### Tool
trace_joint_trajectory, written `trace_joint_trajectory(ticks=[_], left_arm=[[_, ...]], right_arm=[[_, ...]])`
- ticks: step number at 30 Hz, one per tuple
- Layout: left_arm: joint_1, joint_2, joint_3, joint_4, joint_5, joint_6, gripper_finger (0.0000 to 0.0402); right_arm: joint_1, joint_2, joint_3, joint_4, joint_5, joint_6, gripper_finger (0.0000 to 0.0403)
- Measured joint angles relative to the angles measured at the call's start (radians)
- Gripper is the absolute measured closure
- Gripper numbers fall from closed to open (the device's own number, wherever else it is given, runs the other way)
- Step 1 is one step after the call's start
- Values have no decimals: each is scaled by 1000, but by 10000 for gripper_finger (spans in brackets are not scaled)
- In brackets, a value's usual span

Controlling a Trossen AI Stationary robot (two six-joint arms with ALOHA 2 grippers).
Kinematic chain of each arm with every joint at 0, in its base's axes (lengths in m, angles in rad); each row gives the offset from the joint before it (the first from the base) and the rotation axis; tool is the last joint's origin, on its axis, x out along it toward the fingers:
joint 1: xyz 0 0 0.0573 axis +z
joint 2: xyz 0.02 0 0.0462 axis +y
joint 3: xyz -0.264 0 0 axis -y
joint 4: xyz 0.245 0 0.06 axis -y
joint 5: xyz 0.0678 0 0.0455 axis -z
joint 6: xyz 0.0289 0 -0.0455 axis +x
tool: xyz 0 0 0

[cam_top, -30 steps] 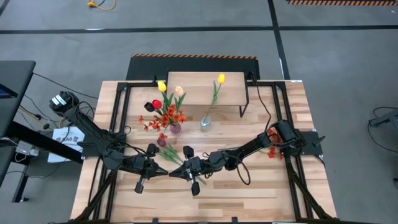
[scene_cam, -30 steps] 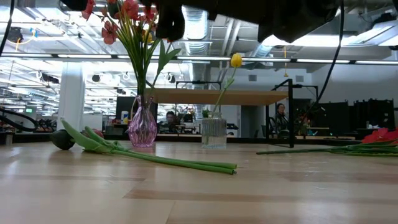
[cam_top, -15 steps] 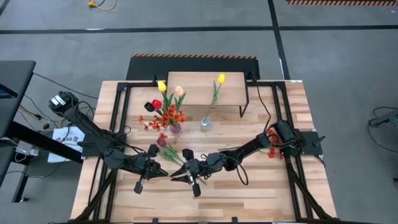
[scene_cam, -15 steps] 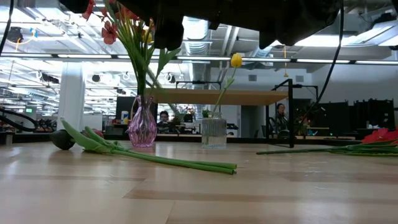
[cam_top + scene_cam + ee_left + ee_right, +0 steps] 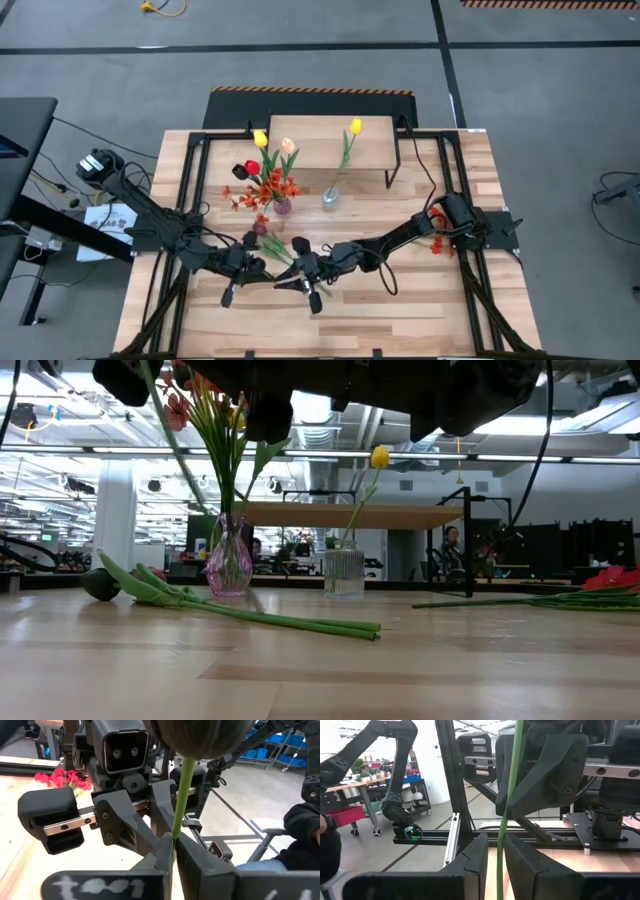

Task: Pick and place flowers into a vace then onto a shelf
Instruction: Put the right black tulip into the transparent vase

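wooden tabletop (image 5: 400, 310) lies under me. my left claw (image 5: 172, 851) pinches a tulip stem (image 5: 181, 795) tight; facing it, my right claw (image 5: 500, 851) stands slightly parted around that stem, shelf (image 5: 325, 142) well beyond both.

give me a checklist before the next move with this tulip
1. Left claw shut on the stem: ok.
2. Right claw clear of the stem: not ok; its jaws stand slightly apart, but the stem runs between them.
3. Tulip head undamaged: cannot tell, only partly in view.
4. Pink vase upright on the table: ok.
5. Clear vase upright, with one yellow tulip in it: ok.
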Motion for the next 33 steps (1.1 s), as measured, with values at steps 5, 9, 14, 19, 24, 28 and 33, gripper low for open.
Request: trace_joint_trajectory(ticks=[5, 9, 14, 19, 24, 28, 33], left_arm=[[2, 0, 0, 0, 6, -1, 401], [2, 0, 0, -1, 4, -1, 401], [2, 1, -1, -6, -13, 0, 401], [9, 1, -1, -6, -16, 0, 401], [18, 1, -1, -15, -15, -8, 401], [18, 1, -1, -22, -14, -10, 401], [18, 1, -1, -15, -14, -4, 401]], right_arm=[[0, 0, 0, 0, 0, 0, 347], [-5, 0, 1, 0, -2, 1, 347], [-12, -1, 1, 0, -3, 1, 347], [-19, -1, 1, 0, -3, 3, 348], [-19, -1, 1, 0, -1, 2, 377], [-20, -1, 1, -2, -10, 2, 396], [-20, -1, 1, -1, -11, 4, 400]])
